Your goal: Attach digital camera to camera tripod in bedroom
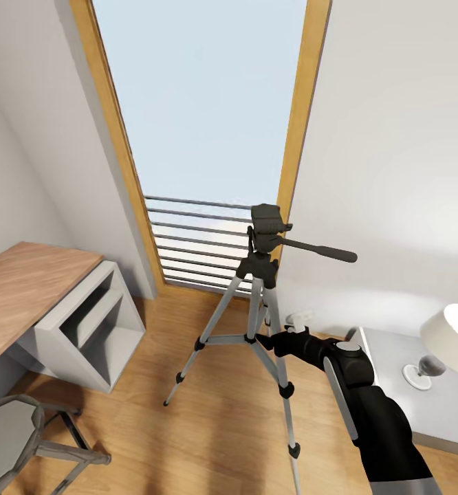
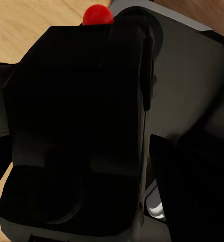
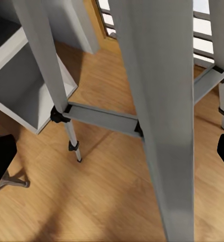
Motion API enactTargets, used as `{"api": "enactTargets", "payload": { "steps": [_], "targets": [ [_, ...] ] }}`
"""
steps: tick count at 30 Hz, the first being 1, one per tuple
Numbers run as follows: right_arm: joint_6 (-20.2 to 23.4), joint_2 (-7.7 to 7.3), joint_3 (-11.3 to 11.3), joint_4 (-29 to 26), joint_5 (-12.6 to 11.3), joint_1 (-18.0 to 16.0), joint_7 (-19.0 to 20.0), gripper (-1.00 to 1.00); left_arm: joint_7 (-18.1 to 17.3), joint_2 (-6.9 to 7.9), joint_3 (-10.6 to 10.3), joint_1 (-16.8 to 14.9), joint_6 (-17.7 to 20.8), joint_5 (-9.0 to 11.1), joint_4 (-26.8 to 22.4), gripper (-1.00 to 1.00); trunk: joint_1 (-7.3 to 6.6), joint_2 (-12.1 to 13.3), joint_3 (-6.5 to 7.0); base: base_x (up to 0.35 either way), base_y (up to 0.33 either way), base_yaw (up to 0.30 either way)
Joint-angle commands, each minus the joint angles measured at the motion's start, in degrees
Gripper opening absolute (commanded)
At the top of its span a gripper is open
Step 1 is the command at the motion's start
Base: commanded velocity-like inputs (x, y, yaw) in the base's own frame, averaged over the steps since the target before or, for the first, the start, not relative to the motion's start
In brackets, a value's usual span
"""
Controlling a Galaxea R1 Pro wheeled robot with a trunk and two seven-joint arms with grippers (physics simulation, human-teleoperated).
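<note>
The digital camera (image 2: 76, 111), black with a red round button (image 2: 97, 14), sits very close in the left wrist view, with my left gripper (image 2: 97, 161) shut on it. The camera tripod (image 1: 260, 275) stands on the wood floor in front of the tall window, its black head (image 1: 265, 220) bare and its pan handle (image 1: 318, 251) pointing right. My right gripper (image 1: 265, 342) is open around one silver leg (image 3: 157, 116), about halfway up. Its dark fingertips (image 3: 1, 161) stand wide on either side, apart from the leg.
A wooden desk (image 1: 23, 289) with a white open shelf unit (image 1: 84, 330) stands at the left, a grey chair (image 1: 23, 440) in front of it. At the right is a grey nightstand (image 1: 394, 371) with a white lamp (image 1: 456, 337). The window (image 1: 201, 137) has horizontal rails.
</note>
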Motion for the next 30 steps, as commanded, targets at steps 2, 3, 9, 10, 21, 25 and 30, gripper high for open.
{"api": "enactTargets", "payload": {
  "steps": [2,3,9,10,21,25,30],
  "targets": [
    [0.21,0.06,-0.09,-0.06,0.32,-0.05,0.32,1.0,0.13,0.0,-0.48,-0.01,-0.09,0.29,0.01,-1.0,0.02,-0.08,-0.08,0.007,0.0,0.0],
    [0.2,0.05,-0.1,-0.06,0.31,-0.05,0.29,1.0,0.12,0.0,-0.47,-0.02,-0.09,0.27,0.02,-1.0,0.02,-0.08,-0.08,0.029,0.0,0.0],
    [0.16,0.02,-0.13,-0.05,0.4,-0.05,0.13,1.0,-0.02,0.02,-0.45,-0.02,-0.09,0.24,0.04,-1.0,0.02,-0.08,-0.08,0.066,0.0,0.0],
    [0.16,0.03,-0.13,-0.05,0.45,-0.05,0.12,1.0,-0.04,0.02,-0.46,-0.02,-0.09,0.23,0.04,-1.0,0.02,-0.08,-0.08,0.092,0.0,0.0],
    [0.15,0.01,-0.22,0.03,0.61,-0.05,0.09,1.0,-0.12,0.08,-0.44,-0.03,-0.07,0.21,0.05,-1.0,0.02,-0.08,-0.08,0.068,0.0,0.0],
    [0.15,0.01,-0.22,0.03,0.61,-0.05,0.13,1.0,-0.12,0.08,-0.44,-0.03,-0.09,0.22,0.05,-1.0,0.02,-0.08,-0.08,0.092,0.0,0.0],
    [0.15,0.0,-0.22,0.03,0.61,-0.05,0.16,1.0,-0.12,0.09,-0.45,-0.03,-0.09,0.21,0.05,-1.0,0.02,-0.08,-0.08,0.02,0.0,0.0]
  ]
}}
